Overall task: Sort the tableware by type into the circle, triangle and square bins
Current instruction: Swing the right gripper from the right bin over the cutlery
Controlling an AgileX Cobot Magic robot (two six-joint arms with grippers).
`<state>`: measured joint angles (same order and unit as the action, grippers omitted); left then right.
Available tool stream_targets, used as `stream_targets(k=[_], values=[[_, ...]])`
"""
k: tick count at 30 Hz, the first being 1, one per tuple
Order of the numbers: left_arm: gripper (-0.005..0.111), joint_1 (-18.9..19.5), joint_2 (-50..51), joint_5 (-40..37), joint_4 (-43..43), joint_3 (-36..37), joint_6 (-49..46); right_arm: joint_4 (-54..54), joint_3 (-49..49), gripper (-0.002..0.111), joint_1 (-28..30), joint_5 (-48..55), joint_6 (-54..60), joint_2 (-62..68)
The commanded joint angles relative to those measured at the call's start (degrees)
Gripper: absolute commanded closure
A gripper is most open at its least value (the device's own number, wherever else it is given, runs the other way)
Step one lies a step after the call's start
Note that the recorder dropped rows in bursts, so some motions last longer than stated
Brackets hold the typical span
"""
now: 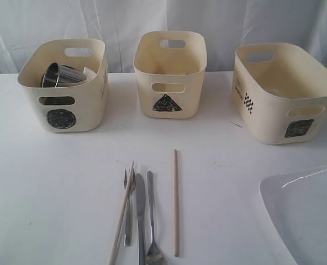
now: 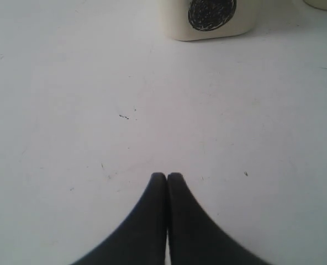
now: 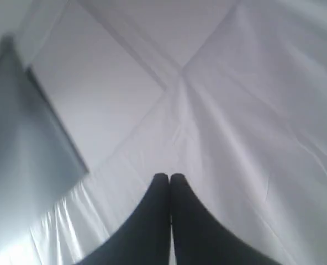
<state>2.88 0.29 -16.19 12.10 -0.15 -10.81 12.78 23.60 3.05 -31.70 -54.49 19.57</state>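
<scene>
Holds left gripper (image 2: 167, 175) low over white desk (image 2: 69, 110), black fingers (image 2: 147, 221) pressed together, facing cream plastic circle-marked tub (image 2: 207, 25) at upper right. Aims right gripper (image 3: 169, 176), fingers likewise pressed together, at creased white cloth (image 3: 252, 83). Shows only in exterior view a steel mug (image 1: 58, 75) inside that tub, steel cutlery (image 1: 140, 215) and wooden chopsticks (image 1: 176, 204) bottom centre.
</scene>
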Motion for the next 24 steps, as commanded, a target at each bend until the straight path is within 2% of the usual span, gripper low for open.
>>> stream_targets(k=[1, 2, 3, 5, 7, 11, 13, 16, 17, 18, 20, 22, 24], values=[[0.107, -0.3, -0.22, 0.08, -0.02, 0.15, 0.54, 66.78, 18.09, 0.108, 0.3, 0.78, -38.67, 28.2], [0.107, -0.3, -0.22, 0.08, -0.02, 0.15, 0.54, 85.19, 21.61, 0.108, 0.3, -0.54, -51.02, 35.88], [0.107, -0.3, -0.22, 0.08, -0.02, 0.15, 0.54, 87.17, 22.81, 0.108, 0.07, -0.51, -53.44, 40.82], [0.107, -0.3, -0.22, 0.19, -0.02, 0.15, 0.54, 87.17, 23.86, 0.108, -0.35, 3.24, -50.16, 48.19], [0.107, -0.19, -0.22, 0.18, -0.37, 0.15, 0.54, 87.17, 25.58, 0.108, -2.17, 3.77, -52.11, 49.8], [0.107, -0.19, -0.22, 0.18, -0.37, 0.15, 0.54, 87.17, 27.04, 0.108, -10.08, 3.96, -50.16, 48.48], [0.107, -0.19, -0.22, 0.18, -0.37, 0.15, 0.54, 87.17, 26.93, 0.108, -15.0, 10.27, -45.99, 47.74], [0.107, -0.19, -0.22, 0.18, -0.37, 0.15, 0.54, 87.17, 26.19, 0.108, -21.42, 34.79, -39.51, 47.37], [0.107, -0.19, -0.22, 0.18, -0.37, 0.15, 0.54, 87.17, 25.65, 0.108, -23.19, 48.48, -36.29, 47.83], [0.107, -0.19, -0.22, 0.18, -0.37, 0.15, 0.54, 85.74, 25.51, 0.108, -23.99, 57.49, -32.75, 48.37], [0.107, -0.19, -0.22, 0.18, -0.37, 0.15, 0.54, 75.81, 26.53, 0.108, -24.68, 76.58, -18.21, 50.16], [0.107, -0.19, -0.22, 0.18, -0.37, 0.15, 0.54, 67.84, 27.64, 0.108, -24.42, 89.2, -4.55, 52.18], [0.107, -0.19, -0.22, 0.18, -0.37, 0.15, 0.54, 57.86, 29.08, 0.108, -23.97, 92.44, 6.99, 53.38]])
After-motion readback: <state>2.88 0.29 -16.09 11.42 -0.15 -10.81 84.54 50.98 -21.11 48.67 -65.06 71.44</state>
